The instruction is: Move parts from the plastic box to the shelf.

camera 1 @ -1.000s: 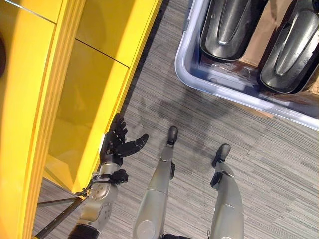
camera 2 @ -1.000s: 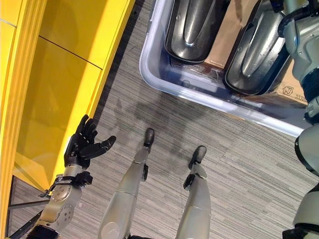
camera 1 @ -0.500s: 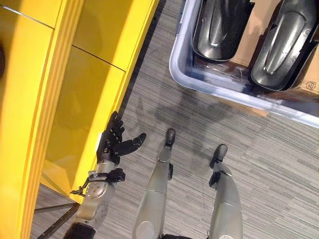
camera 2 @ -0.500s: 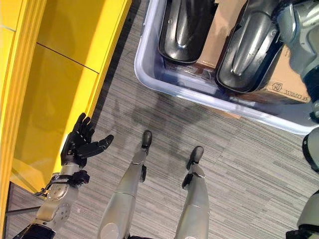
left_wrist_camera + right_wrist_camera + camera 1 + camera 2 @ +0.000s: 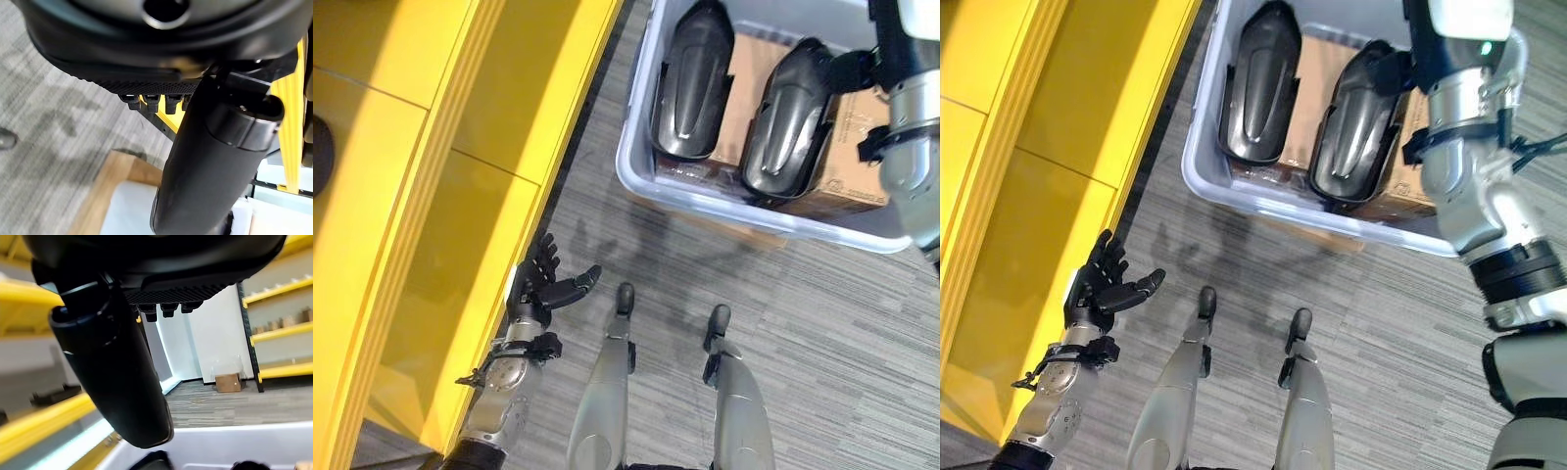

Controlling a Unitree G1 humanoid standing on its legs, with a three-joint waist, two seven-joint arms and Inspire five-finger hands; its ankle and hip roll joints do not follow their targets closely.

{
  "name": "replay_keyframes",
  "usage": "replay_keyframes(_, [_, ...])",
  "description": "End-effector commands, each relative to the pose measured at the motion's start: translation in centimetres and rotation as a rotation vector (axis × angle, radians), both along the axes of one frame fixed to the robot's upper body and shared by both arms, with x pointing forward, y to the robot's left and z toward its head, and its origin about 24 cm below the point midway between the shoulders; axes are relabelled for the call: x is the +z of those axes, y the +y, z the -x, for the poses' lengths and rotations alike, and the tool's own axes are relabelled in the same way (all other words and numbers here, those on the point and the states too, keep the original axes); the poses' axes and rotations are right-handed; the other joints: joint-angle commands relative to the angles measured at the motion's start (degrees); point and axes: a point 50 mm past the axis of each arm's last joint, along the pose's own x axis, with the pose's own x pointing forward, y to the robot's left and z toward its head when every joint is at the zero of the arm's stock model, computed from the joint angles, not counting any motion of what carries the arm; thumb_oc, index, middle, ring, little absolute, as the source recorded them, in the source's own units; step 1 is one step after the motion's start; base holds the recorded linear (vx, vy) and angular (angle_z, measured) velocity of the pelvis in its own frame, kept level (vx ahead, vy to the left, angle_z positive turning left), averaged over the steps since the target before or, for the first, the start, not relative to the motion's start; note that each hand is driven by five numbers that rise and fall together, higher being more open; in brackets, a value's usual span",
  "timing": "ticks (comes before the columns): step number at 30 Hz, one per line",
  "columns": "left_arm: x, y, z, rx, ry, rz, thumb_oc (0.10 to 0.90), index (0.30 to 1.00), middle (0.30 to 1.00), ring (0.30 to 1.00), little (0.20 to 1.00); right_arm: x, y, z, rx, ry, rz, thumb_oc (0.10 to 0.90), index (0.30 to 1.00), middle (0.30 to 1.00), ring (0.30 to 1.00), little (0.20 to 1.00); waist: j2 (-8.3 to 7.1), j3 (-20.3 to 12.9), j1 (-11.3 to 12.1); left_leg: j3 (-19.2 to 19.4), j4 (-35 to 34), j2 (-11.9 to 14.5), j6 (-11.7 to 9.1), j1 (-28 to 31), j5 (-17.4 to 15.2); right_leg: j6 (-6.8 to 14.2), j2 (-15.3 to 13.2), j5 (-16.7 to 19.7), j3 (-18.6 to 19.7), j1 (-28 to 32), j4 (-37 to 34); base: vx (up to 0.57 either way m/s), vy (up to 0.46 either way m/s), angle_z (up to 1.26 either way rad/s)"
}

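A translucent plastic box (image 5: 1234,191) stands on a cardboard carton and holds two dark grey moulded parts side by side on brown cardboard: a left part (image 5: 1258,93) and a right part (image 5: 1356,127). The yellow shelf (image 5: 411,196) runs along the left. My right arm (image 5: 1459,166) reaches over the box's right end, by the top of the right part. In the right wrist view my right hand (image 5: 112,382) is open above the box's pale wall, holding nothing. Low beside the shelf's edge, my left hand (image 5: 1102,289) is open and empty, its thumb (image 5: 210,161) straight.
The cardboard carton (image 5: 1317,237) pokes out from under the box. A dark round object (image 5: 319,157) lies on the shelf at the far left. Grey carpet (image 5: 842,323) lies between shelf and box. More yellow shelving and a small carton (image 5: 227,382) stand far off.
The camera has shifted, so more of the box and my right arm now show. My left hand stays open by the shelf. The parts lie as before.
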Motion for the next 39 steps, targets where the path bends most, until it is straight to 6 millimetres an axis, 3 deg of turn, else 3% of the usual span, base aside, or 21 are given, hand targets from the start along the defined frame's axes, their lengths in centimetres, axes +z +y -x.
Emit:
replay_keyframes(1, [1.4, 0.9, 0.6, 0.012, -0.083, -0.033, 0.9, 1.0, 1.0, 1.0, 1.0, 3.4, 1.3, 1.9, 0.172, -0.147, -0.09, 0.9, 1.0, 1.0, 1.0, 1.0, -2.72, -4.76, 0.5, 2.26, 2.34, 4.14, -1.84, -0.34, -3.38, 1.77, -0.36, -7.71, 2.06, 11.65, -2.45, 0.04, -0.025, -0.19])
replay_keyframes(7, [0.6, 1.3, 0.9, 0.019, -0.035, -0.047, 0.9, 1.0, 1.0, 1.0, 1.0, 0.8, 3.3, 1.7, 0.364, -0.037, -0.228, 0.9, 1.0, 1.0, 1.0, 1.0, -3.98, -6.16, -0.41, 4.15, 1.86, 5.36, -1.35, 2.3, -3.7, 1.77, -0.05, -6.64, 3.56, 12.53, -3.76, 0.02, -0.006, -0.21])
replay_keyframes(19, [-0.8, 0.3, 0.8, -0.026, 0.024, -0.05, 0.9, 1.0, 1.0, 1.0, 1.0, -2.9, 8.1, 0.2, 0.56, 0.136, -0.354, 0.9, 1.0, 1.0, 1.0, 1.0, -3.06, -7.3, -1.38, 5.88, 1.72, 5.91, -1.23, 3.71, -3.68, 1.38, 0.05, -6.16, 5.46, 12.04, -3.74, 0.0, -0.003, -0.08])
replay_keyframes(30, [-1.1, -0.4, 0.4, -0.038, 0.031, -0.049, 0.9, 1.0, 1.0, 1.0, 1.0, -5.8, 9.7, -2.6, 0.505, 0.276, -0.44, 0.9, 1.0, 1.0, 1.0, 1.0, -2.28, -6.95, -0.45, 6.04, 0.94, 5.68, -1.24, 3.71, -3.01, 1.28, -0.01, -5.88, 5.52, 11.96, -4.14, 0.0, -0.004, -0.02])
replay_keyframes(39, [-0.9, -0.9, -0.2, -0.041, 0.014, -0.051, 0.9, 1.0, 1.0, 1.0, 1.0, -8.1, 9.7, -4.5, 0.378, 0.362, -0.432, 0.9, 1.0, 1.0, 1.0, 1.0, -1.26, -6.29, 0.57, 5.87, 0.58, 5.36, -1.2, 3.29, -2.76, 1.34, -0.13, -5.8, 5.27, 11.91, -4.43, 0.0, 0.0, 0.0])
